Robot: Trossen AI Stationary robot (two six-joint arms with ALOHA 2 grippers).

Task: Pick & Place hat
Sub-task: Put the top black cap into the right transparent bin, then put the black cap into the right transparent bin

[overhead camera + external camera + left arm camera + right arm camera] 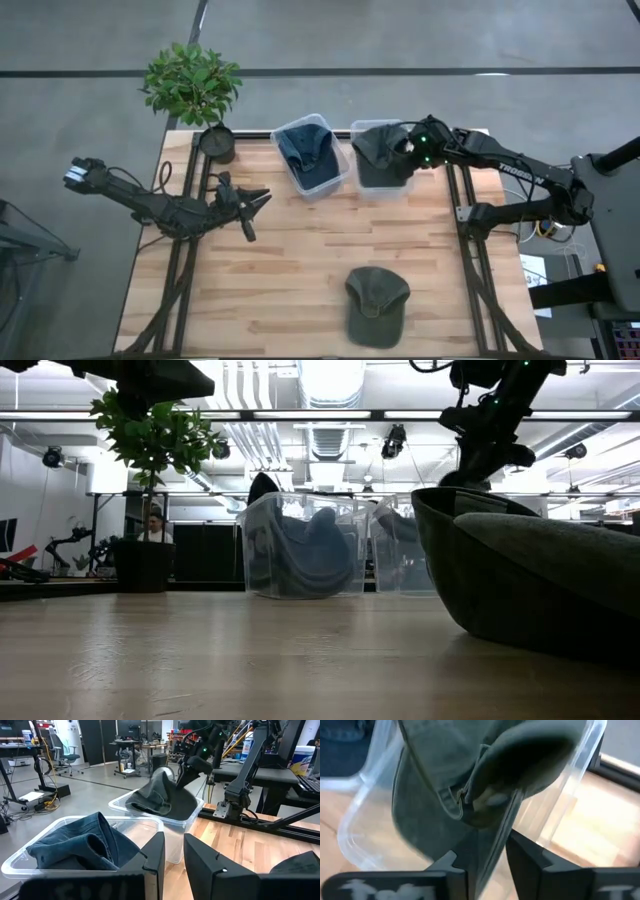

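My right gripper is opening around a dark green hat over the right clear bin at the table's far side. The hat also shows in the left wrist view. A blue hat lies in the left clear bin. A second green hat lies flat on the table near its front edge, and looms close in the low view. My left gripper waits empty above the table's left half, its fingers a narrow gap apart. My right gripper has the green hat loose between its two parted fingers by the edge of its brim. The fingers slant down from the table's right side. The hat is below them, crown down and reaching into the right bin; whether it rests there I cannot tell.
A potted plant stands at the table's far left corner, its dark pot beside the left bin. The wooden tabletop is bare between the bins and the front hat. Dark frame rails run along both sides.
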